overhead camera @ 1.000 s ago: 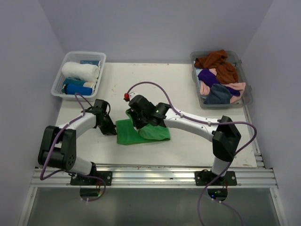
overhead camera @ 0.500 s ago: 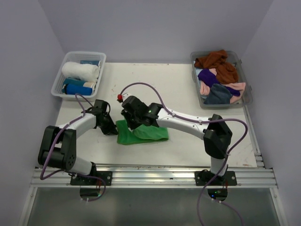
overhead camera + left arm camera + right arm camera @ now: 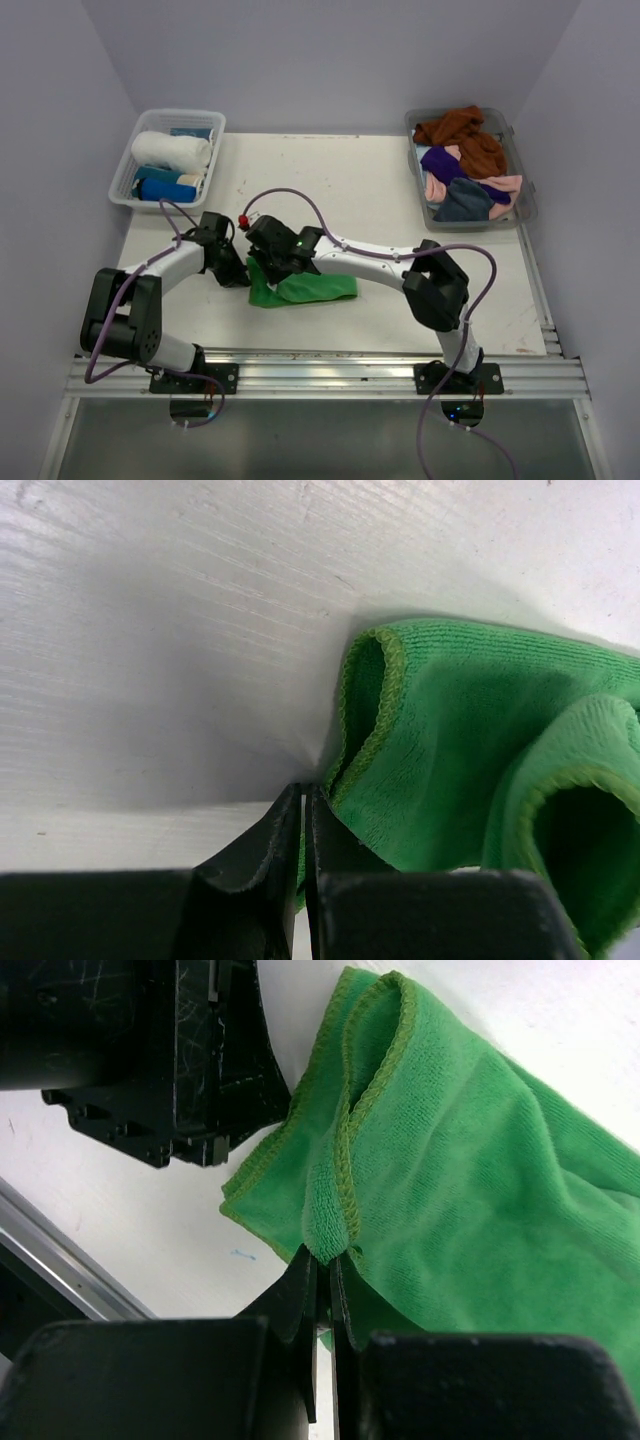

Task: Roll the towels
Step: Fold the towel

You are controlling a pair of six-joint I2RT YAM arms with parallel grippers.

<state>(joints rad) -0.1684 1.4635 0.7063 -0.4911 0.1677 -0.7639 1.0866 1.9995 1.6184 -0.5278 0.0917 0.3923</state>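
A bright green towel (image 3: 305, 288) lies bunched on the white table, folded over on itself. My left gripper (image 3: 243, 277) is shut on its left edge; the left wrist view shows the green towel (image 3: 450, 770) pinched between the closed jaws of the gripper (image 3: 303, 798). My right gripper (image 3: 268, 268) is shut on a folded hem of the same towel (image 3: 450, 1160), close beside the left gripper, with its tips (image 3: 325, 1260) nipping the fold. A white rolled towel (image 3: 170, 151) and a blue one (image 3: 165, 187) lie in the left tub. Rust-brown (image 3: 462, 133), purple (image 3: 442, 162), pink (image 3: 437, 189) and slate grey (image 3: 464, 203) towels fill the right tub.
A clear tub (image 3: 122, 196) stands at the back left and another clear tub (image 3: 528, 208) at the back right. The left gripper body (image 3: 170, 1050) sits right beside the right gripper. A metal rail (image 3: 320, 375) runs along the near edge.
My right gripper has moved left with the towel's edge, folding the green towel over towards the left gripper. The towel is now narrower and more bunched. The left arm has stayed put.
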